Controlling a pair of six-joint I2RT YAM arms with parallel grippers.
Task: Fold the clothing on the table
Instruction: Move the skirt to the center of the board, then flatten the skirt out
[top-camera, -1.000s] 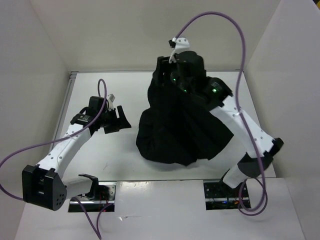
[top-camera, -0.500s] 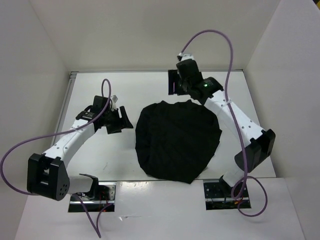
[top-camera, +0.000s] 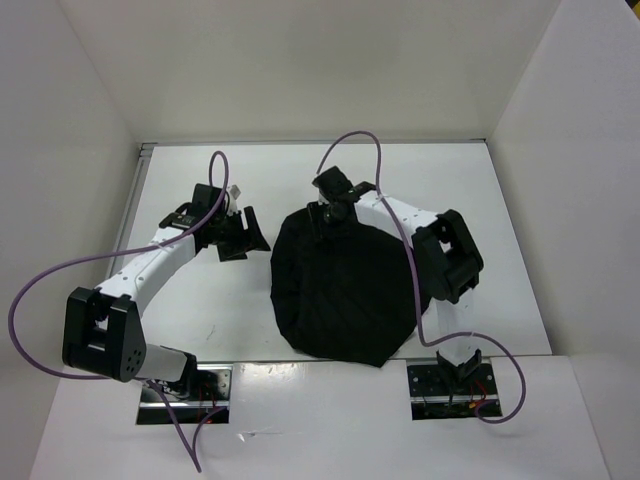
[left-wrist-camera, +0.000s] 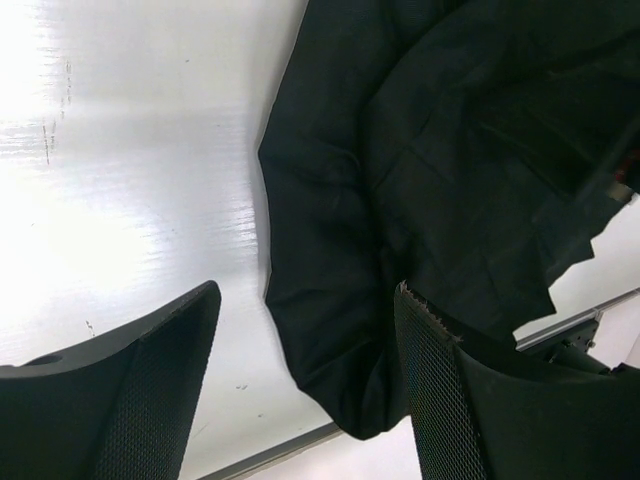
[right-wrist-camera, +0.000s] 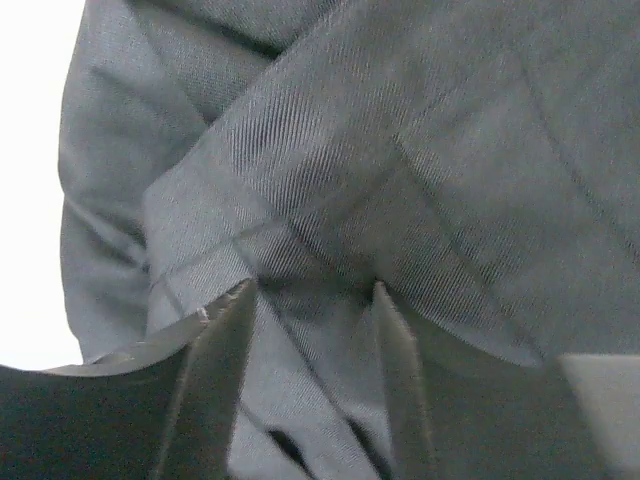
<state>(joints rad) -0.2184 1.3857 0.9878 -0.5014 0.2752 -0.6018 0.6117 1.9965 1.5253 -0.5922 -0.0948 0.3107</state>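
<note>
Softly rumpled black skirt (top-camera: 345, 290), glossy table (top-camera: 230, 310).

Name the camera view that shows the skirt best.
Top external: it shows the whole skirt lying on the table, outline complete except where the right arm covers its far edge. The left wrist view catches only part of it; the right wrist view is a close-up of folds.

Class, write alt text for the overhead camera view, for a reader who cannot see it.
A black skirt lies in a rounded heap on a white table between two robot arms. The right gripper is down at its far edge, while the left gripper hovers open beside its left side.
</note>
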